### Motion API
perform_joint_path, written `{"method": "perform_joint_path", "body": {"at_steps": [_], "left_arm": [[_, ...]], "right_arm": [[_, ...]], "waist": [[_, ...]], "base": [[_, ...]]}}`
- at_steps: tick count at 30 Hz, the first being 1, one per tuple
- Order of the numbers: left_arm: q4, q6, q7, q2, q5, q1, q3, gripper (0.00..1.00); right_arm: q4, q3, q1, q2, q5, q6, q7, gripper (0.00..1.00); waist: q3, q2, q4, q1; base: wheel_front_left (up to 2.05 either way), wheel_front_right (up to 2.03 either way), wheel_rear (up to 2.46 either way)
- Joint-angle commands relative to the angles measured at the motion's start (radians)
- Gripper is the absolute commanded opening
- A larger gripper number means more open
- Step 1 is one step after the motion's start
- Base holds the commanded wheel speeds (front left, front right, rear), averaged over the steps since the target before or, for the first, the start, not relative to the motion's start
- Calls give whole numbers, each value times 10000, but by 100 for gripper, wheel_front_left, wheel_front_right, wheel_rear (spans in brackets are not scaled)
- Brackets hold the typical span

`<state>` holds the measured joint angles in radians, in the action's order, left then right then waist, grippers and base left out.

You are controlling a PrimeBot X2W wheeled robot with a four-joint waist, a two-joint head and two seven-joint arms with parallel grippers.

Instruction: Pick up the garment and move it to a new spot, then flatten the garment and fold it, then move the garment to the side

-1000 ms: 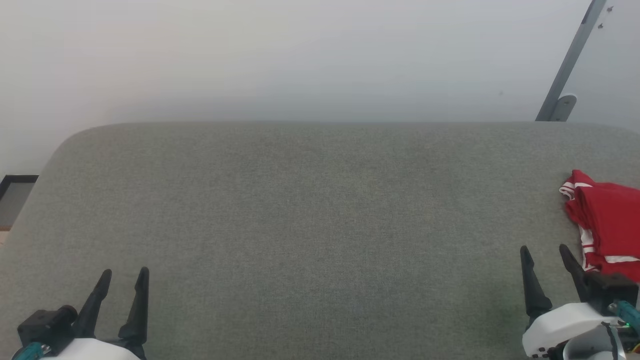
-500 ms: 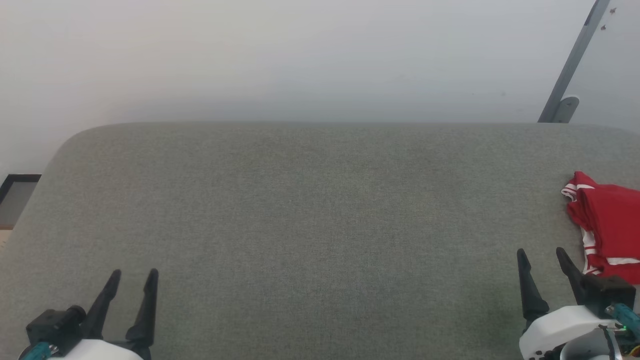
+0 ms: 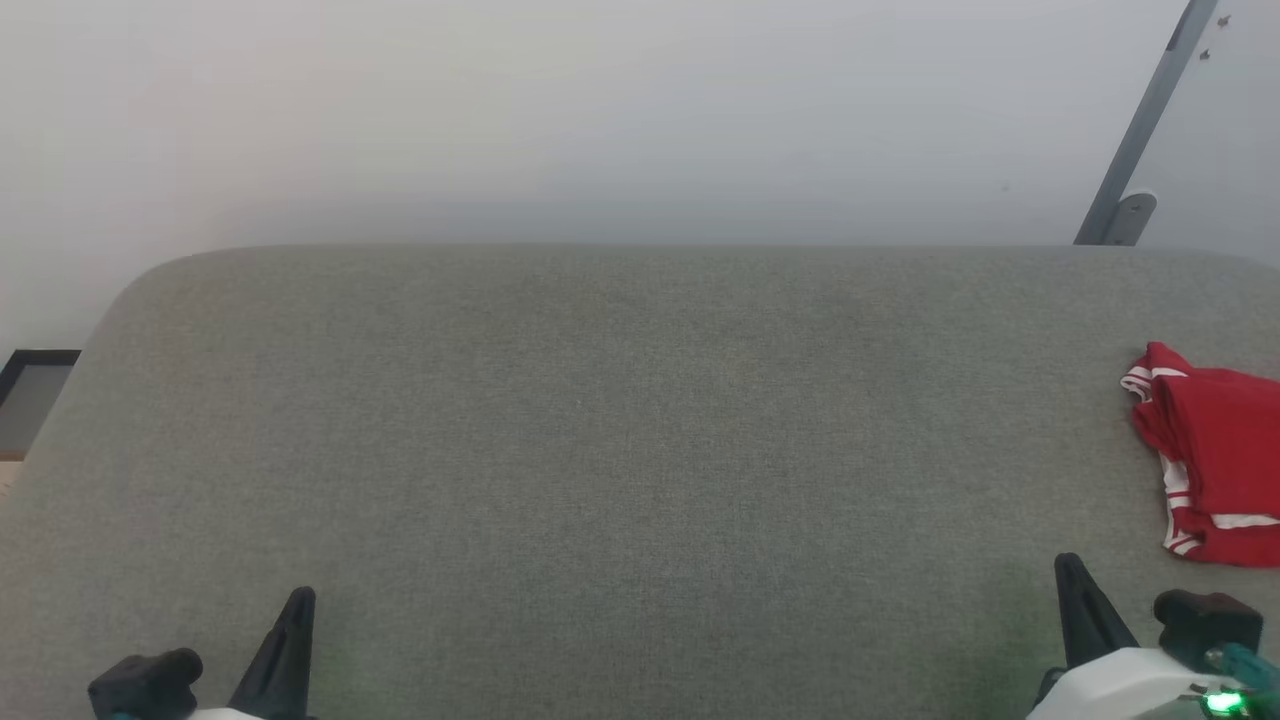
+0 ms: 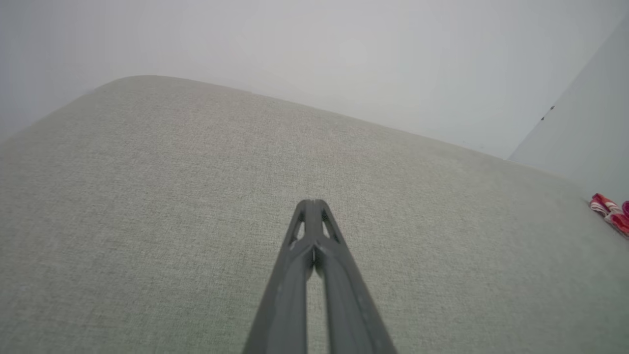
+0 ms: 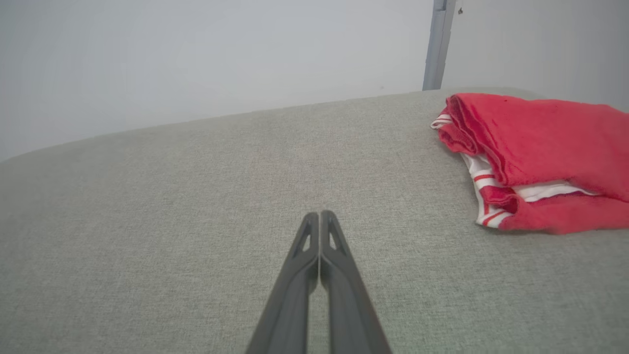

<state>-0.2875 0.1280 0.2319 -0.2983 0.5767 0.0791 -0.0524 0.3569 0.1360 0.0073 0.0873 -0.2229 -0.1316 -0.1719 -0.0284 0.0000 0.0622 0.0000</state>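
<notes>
folded red garment [image 5: 540, 132], red-white striped trim [image 5: 484, 183], grey cushion [image 3: 600, 420]

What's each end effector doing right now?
Left end effector: closed, holding nothing.
Right end effector: closed, holding nothing; the garment lies apart from it.

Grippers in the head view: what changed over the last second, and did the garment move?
Both the left gripper and the right gripper went from open to shut, on nothing, and drew back toward the head view's bottom edge. The garment stayed folded at the right end of the grey cushion, untouched.
</notes>
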Motion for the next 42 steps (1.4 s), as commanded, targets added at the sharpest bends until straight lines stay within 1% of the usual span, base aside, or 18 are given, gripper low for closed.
{"method": "perform_joint_path", "body": {"at_steps": [1,14,15,26,42], "left_arm": [[176,3,-115,-10,452,-276,151,0],[235,8,-709,420,2211,-584,428,0],[235,8,-709,420,2211,-584,428,0],[275,13,-1149,742,3510,-813,630,0],[317,19,-1700,1158,5138,-1079,886,0]], "right_arm": [[-212,33,-287,8,-561,1,116,0],[-442,-70,-412,-56,-2941,2,552,0],[-442,-70,-412,-56,-2941,2,552,0],[-572,-102,-539,-102,-4687,4,914,0],[-713,-133,-707,-165,-6871,5,1381,0]], "waist": [[5,0,-10,0],[39,0,-78,0],[39,0,-78,0],[68,0,-135,0],[110,0,-218,0]], "base": [[0,0,0],[0,0,0],[0,0,0],[0,0,0],[0,0,0]]}}
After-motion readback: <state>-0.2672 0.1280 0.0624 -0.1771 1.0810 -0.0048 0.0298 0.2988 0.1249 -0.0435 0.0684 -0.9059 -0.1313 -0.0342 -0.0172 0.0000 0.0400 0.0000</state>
